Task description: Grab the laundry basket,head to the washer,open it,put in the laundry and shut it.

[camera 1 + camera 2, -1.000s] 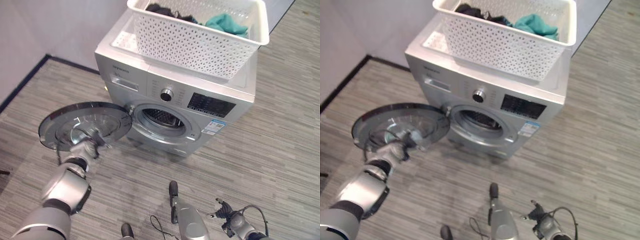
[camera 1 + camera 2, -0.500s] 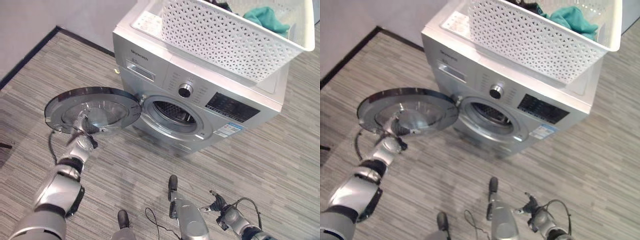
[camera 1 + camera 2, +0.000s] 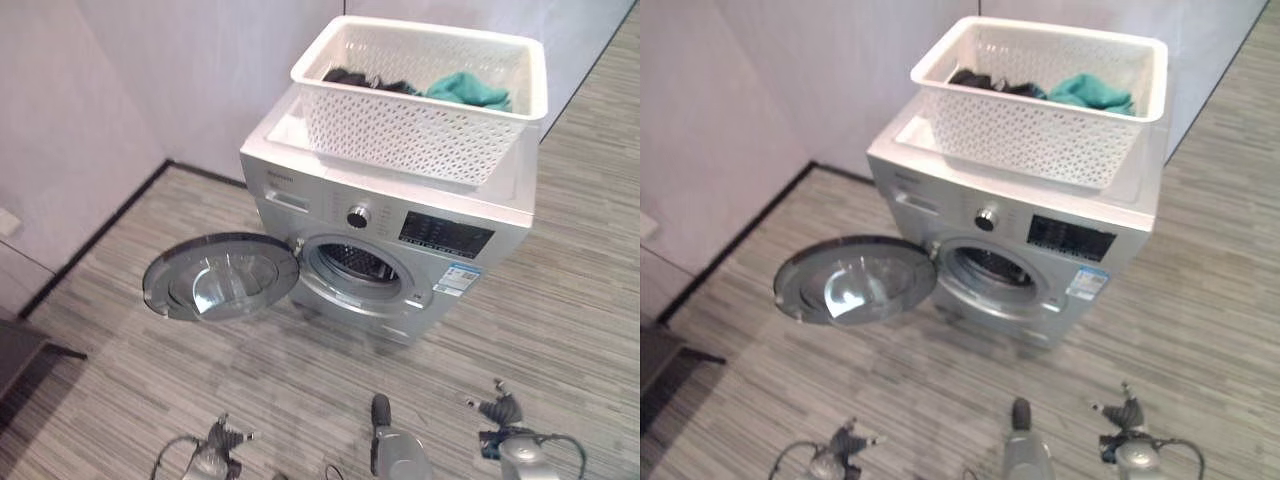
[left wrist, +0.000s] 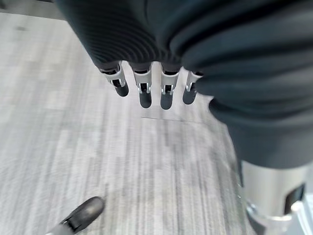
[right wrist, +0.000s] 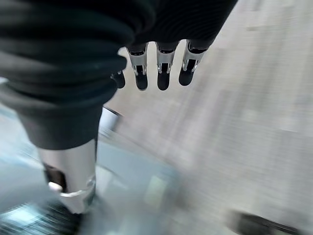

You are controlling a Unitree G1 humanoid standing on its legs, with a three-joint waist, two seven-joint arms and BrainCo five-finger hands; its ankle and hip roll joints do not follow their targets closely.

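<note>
**A:** Where does the laundry sit?

**B:** In the white perforated plastic laundry basket, resting on top of the silver front-loading washing machine. Inside lie a teal cloth and dark garments. The washer's round glass door hangs wide open beside the drum opening.

**A:** And the hands?

**B:** Both hang low in front of the washer, well apart from it. The left hand has relaxed, extended fingers, holding nothing. The right hand looks the same, though its view is blurry.

**A:** How will the clothes handle?

**B:** Probably soft, light and floppy. Pinch a bunched fold from above the basket; loose ends may snag on the rim.
</note>
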